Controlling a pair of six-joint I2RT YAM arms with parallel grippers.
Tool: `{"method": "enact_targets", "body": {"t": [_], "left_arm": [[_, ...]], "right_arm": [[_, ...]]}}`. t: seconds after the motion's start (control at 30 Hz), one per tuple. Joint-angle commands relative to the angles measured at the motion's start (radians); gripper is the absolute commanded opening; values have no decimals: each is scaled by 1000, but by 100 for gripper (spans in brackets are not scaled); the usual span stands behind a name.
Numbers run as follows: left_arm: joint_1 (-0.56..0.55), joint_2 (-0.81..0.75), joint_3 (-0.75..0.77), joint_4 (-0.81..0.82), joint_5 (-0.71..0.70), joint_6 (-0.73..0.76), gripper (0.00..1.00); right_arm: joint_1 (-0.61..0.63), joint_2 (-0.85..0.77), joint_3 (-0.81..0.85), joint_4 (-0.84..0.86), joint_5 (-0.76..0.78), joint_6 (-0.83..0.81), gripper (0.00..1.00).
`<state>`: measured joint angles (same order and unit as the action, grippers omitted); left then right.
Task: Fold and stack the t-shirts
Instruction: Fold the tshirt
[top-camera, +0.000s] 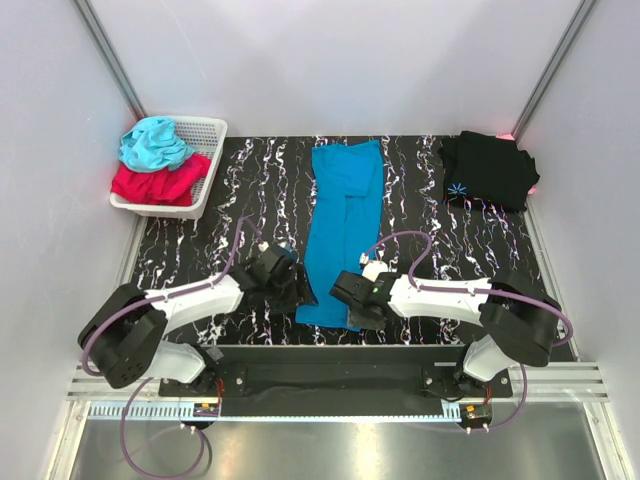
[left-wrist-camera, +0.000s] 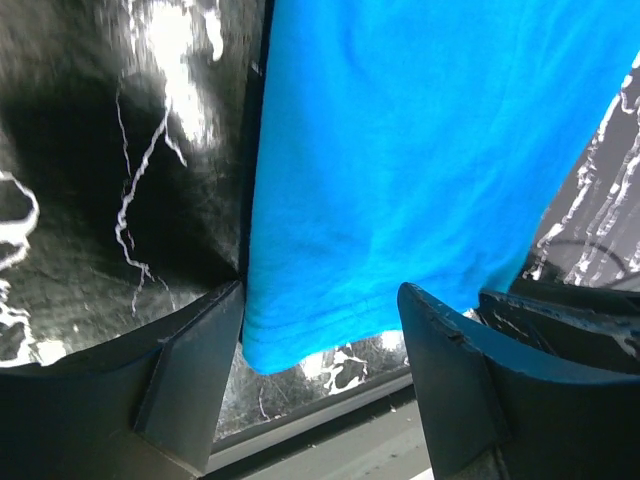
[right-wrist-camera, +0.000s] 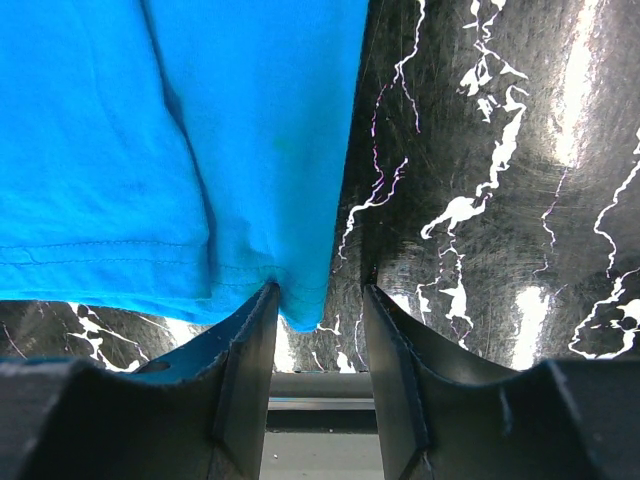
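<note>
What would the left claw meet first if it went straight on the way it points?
The blue t-shirt: its near hem lies between the fingers of the open left claw, though depth is unclear.

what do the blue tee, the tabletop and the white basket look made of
Blue t-shirt: soft matte knit cloth, judging by its stitched hem and creases.
Tabletop: glossy black marble-look surface, white veins and glare; possibly laminate.
Basket: probably white moulded plastic, lattice walls.

Black marbled table (top-camera: 250, 180) bears a blue tee (top-camera: 340, 220), a seemingly folded black tee (top-camera: 490, 170) and a basket (top-camera: 210, 150).
</note>
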<state>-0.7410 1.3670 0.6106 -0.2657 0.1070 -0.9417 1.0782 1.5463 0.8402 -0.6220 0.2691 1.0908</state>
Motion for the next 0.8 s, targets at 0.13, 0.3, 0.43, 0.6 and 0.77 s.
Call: {"method": "enact_targets", "body": {"t": [0.13,0.3,0.43,0.6,0.77], "left_arm": [[-44,-45,-110,-220,-41,-68,71],[-64,-83,-109,-300,-90,-71,59],[-66,-53,-101,-293,-104,-74,44],[-66,-19,-92,-233,-104,-63,49],[-66,1,-72,-213,-104,-48,59]], "right_arm": [[8,-20,-12,24,35,34,47],[9,-2,-9,27,41,40,46],[8,12,-15,42,35,37,41],[8,17,-32,54,32,37,34],[6,8,-39,54,38,38,35]]}}
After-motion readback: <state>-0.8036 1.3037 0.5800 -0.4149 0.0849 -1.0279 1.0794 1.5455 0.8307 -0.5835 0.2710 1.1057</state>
